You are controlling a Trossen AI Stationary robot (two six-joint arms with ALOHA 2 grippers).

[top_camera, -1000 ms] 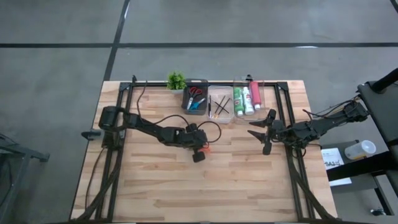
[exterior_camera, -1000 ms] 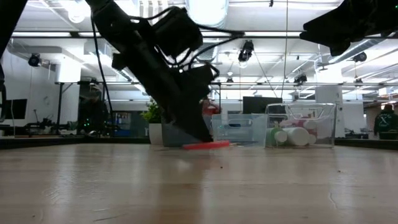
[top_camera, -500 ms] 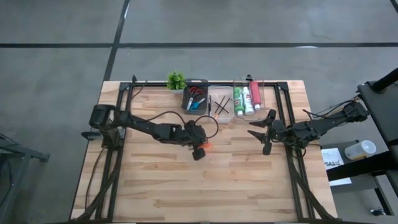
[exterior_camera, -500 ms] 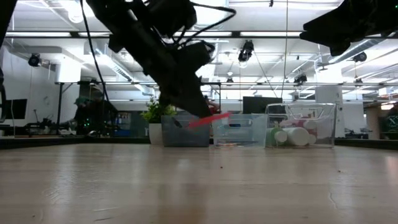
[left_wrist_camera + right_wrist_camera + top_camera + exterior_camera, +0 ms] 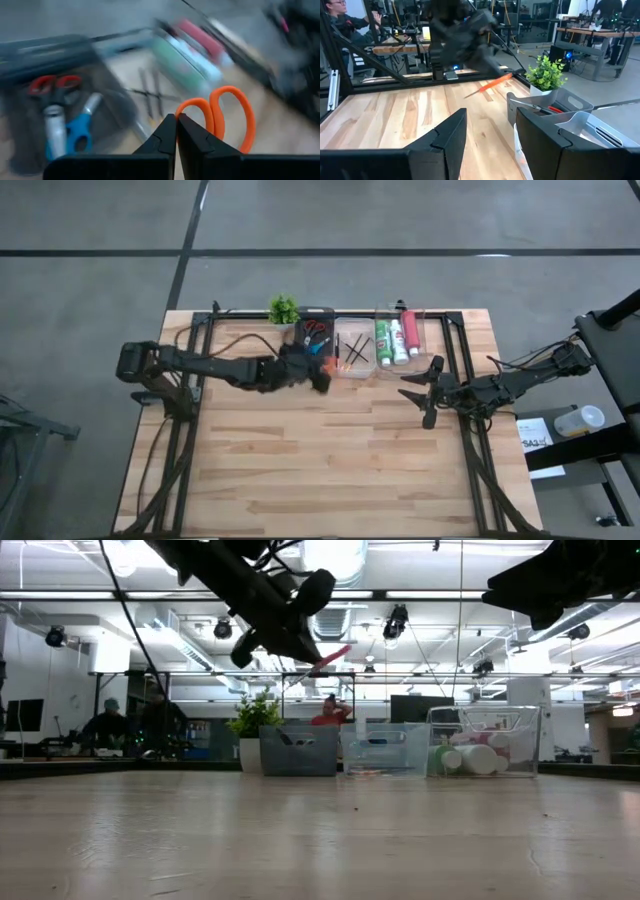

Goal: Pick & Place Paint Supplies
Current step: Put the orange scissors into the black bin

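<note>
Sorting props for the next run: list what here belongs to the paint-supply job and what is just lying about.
Job:
orange scissors, held in the shut left gripper
red and blue scissors in the dark bin
brushes
paint tubes

Lying about:
potted plant
right gripper, open, idle
</note>
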